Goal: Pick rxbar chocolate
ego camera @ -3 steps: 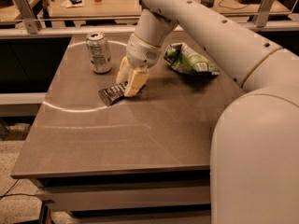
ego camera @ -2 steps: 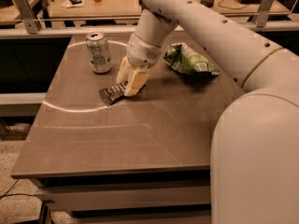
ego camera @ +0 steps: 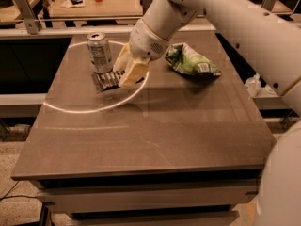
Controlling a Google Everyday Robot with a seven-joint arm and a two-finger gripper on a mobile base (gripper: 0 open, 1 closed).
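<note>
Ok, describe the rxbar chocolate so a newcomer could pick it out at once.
Find the brown table; toward its far left stands a silver can. Just in front of the can's base is the rxbar chocolate, with the gripper at its right end. It is the only flat, black-wrapped bar, unlike the upright can and the crumpled green chip bag.

The brown table (ego camera: 155, 126) has a smooth top, with a pale ring of light across its far left part. A silver drink can (ego camera: 99, 52) stands upright near the far left edge. Just in front of it is the black rxbar chocolate (ego camera: 106, 80), its right end under the gripper (ego camera: 128, 72), which is low over the tabletop. A green-and-white chip bag (ego camera: 190, 60) lies to the right, apart from both.
</note>
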